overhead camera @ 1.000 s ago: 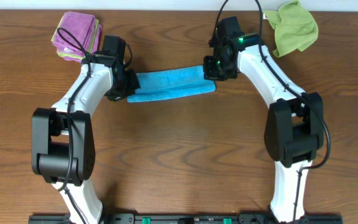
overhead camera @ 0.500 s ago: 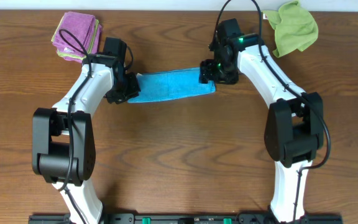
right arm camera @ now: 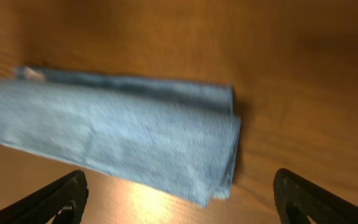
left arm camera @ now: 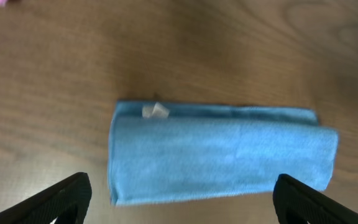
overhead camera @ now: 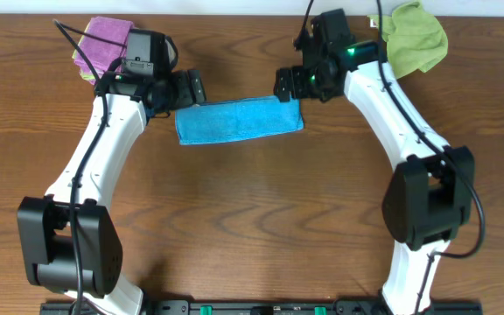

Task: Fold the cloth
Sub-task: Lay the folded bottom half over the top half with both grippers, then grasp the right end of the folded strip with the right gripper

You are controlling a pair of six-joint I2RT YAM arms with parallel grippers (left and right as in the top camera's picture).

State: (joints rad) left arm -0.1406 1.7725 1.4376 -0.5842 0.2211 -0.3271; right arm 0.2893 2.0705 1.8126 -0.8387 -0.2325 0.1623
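A: Where is the blue cloth (overhead camera: 239, 121) found?
B: Laid flat on the table (overhead camera: 252, 219), apparently doubled lengthwise, though the view is blurred.
A: Is it gripped?
B: No. The left gripper (overhead camera: 191, 88) and right gripper (overhead camera: 285, 84) are held spread and empty, one by each end, likely for a crosswise fold.

there is one folded blue microfibre cloth (overhead camera: 239, 121). one crumpled green cloth (overhead camera: 416, 37). one pile of folded pink cloths (overhead camera: 97, 37).

Robotics lab bench: wooden table (overhead camera: 252, 219) with mounting rail (overhead camera: 252, 308).
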